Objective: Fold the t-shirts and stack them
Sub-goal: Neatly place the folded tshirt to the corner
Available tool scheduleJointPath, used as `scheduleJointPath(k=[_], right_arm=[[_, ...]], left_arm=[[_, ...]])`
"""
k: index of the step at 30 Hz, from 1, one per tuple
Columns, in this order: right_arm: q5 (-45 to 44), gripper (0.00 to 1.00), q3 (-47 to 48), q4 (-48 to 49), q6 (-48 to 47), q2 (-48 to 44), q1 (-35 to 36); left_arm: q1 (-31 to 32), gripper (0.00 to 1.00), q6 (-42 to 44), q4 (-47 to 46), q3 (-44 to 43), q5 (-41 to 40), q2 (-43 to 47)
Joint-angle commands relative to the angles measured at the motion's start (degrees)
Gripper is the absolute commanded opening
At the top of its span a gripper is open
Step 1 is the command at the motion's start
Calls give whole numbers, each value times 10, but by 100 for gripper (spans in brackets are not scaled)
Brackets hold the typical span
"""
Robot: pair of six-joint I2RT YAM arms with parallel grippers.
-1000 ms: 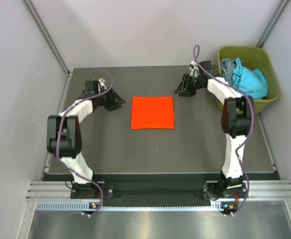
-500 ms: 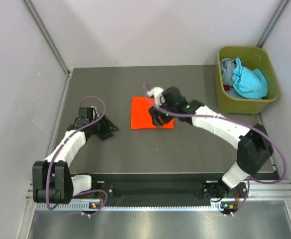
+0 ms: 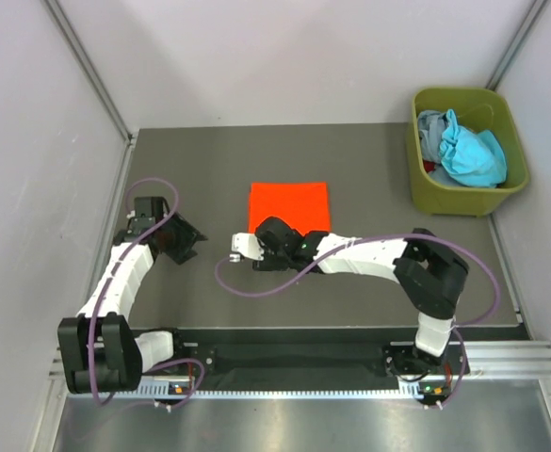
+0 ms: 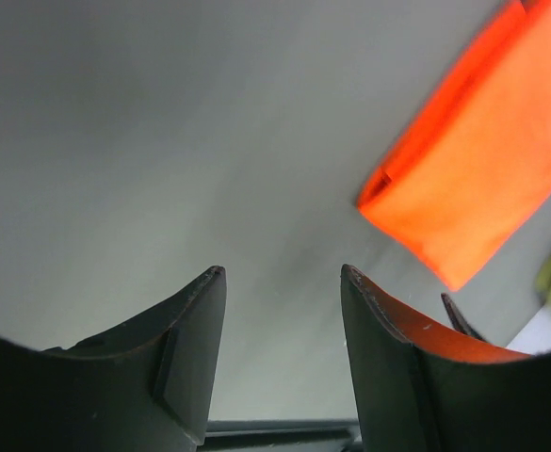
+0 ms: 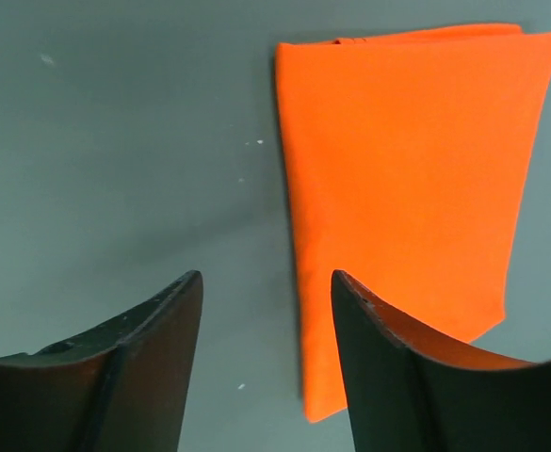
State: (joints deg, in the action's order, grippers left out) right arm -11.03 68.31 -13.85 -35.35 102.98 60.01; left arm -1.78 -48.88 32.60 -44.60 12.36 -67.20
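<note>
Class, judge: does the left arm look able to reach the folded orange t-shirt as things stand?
Probably yes. Only bare table lies between the open left gripper and the left edge of the orange t-shirt; the right gripper beside its near-left corner may crowd it.
</note>
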Motion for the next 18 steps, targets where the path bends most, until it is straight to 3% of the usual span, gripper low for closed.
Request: scheduleJointPath(k=[1, 11, 18], right_arm=[[-34, 56, 9, 61, -77, 22, 4], [-73, 55, 55, 86, -117, 104, 2], [-81, 45, 80, 106, -118, 148, -4]], left_arm=[[-38, 57, -39, 40, -16, -22, 0], [-68, 59, -65, 35, 19, -30, 17], [-75, 60, -65, 25, 8, 0, -23]])
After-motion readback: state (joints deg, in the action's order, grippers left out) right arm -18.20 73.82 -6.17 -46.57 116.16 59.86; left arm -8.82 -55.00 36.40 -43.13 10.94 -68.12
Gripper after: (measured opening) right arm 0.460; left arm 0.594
